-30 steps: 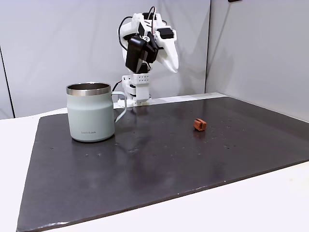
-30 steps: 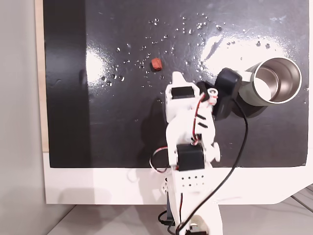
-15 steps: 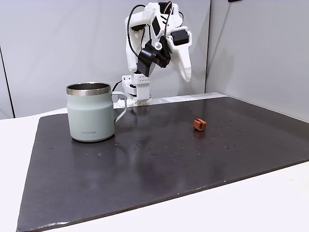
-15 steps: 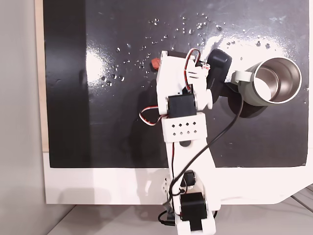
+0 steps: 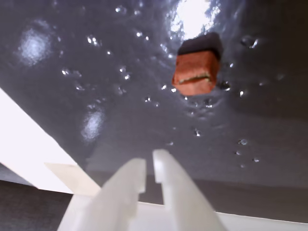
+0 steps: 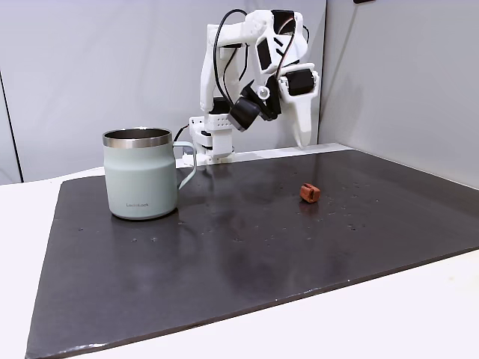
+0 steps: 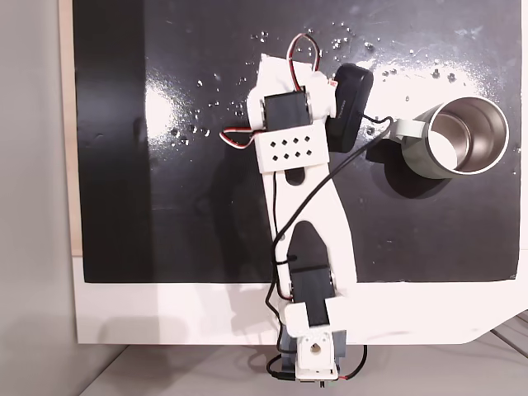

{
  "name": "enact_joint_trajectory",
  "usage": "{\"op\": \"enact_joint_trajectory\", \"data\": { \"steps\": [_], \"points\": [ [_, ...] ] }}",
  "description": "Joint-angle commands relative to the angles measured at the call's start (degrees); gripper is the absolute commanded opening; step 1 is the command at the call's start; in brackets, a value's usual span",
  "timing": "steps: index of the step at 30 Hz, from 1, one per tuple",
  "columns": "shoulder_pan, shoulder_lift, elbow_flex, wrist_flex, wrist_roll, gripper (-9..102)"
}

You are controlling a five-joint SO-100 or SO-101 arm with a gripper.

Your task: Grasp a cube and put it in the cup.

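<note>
While my gripper (image 5: 149, 169) hangs high with fingers nearly pressed together, the cube (image 5: 195, 72) lies ahead and slightly right in the wrist view. I judge I must spread the fingers before descending.

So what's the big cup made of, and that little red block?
The cup looks like metal: shiny steel rim and inside, with a matte grey-green coating outside. The cube looks like matte reddish plastic or rubber; its grooved face is dull, so I can't say which.

Open mat (image 6: 247, 254) surrounds the cube (image 6: 309, 193); the cup (image 6: 142, 173) stands well apart.
</note>
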Motion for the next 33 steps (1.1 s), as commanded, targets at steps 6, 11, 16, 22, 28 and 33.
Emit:
{"op": "enact_joint_trajectory", "data": {
  "steps": [6, 11, 16, 22, 28, 33],
  "points": [
    [-1.58, -5.27, -9.93, 4.13, -1.41, 0],
    [-1.58, -6.33, -10.46, 5.01, -2.11, 0],
    [-1.85, -6.59, -10.46, 5.36, -3.16, 4],
    [-2.37, -7.12, -10.37, 6.15, -2.99, 18],
    [-2.46, -7.73, -10.46, 6.68, -2.55, 23],
    [-3.16, -9.84, -10.46, 7.56, -2.9, 24]
  ]
}}
